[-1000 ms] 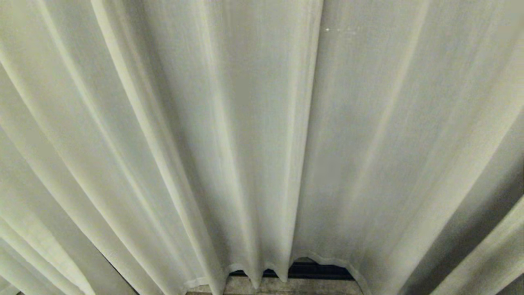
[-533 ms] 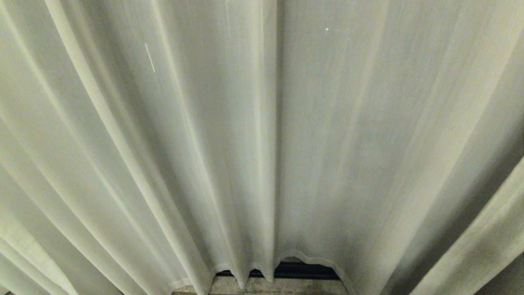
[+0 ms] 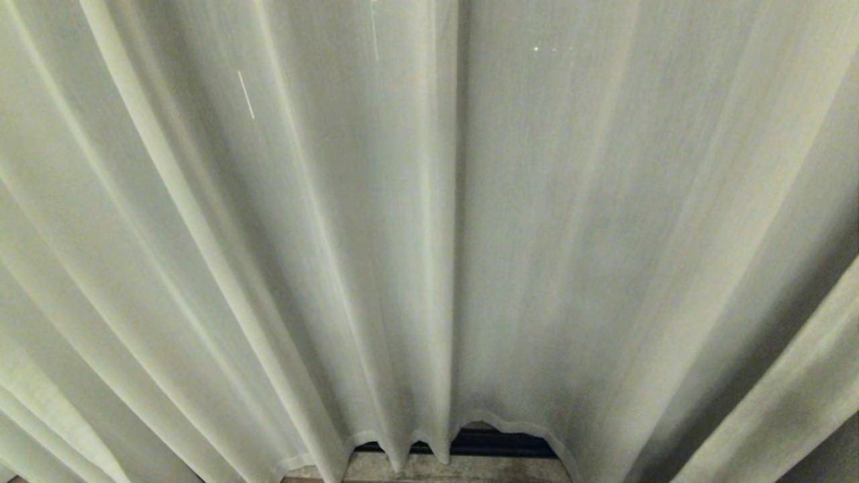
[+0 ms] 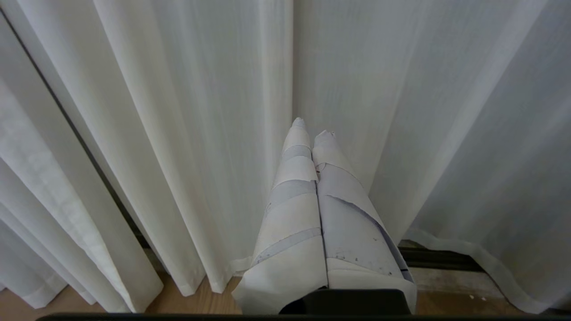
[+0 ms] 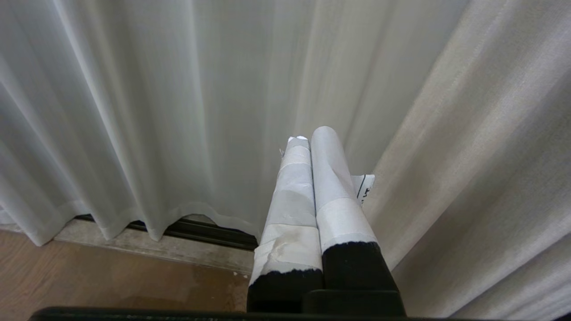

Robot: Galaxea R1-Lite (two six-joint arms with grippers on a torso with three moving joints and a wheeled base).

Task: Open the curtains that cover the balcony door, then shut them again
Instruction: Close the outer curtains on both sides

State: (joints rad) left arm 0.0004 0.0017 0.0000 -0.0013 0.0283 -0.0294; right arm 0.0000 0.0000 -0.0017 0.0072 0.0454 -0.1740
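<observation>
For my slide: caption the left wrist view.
Shut left gripper points at the drawn curtains, holding nothing.

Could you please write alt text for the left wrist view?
The left gripper, its tape-wrapped fingers shut on nothing, points at the closed curtains, which hang in long pale pleats down to a wooden floor.

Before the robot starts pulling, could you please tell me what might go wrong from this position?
1. The curtains hang drawn across the whole head view, and both the left gripper and right gripper are shut on nothing, so a sweep could slide off the fabric.
2. The hem hangs just above the dark floor track; a low pull might snag it there.
</observation>
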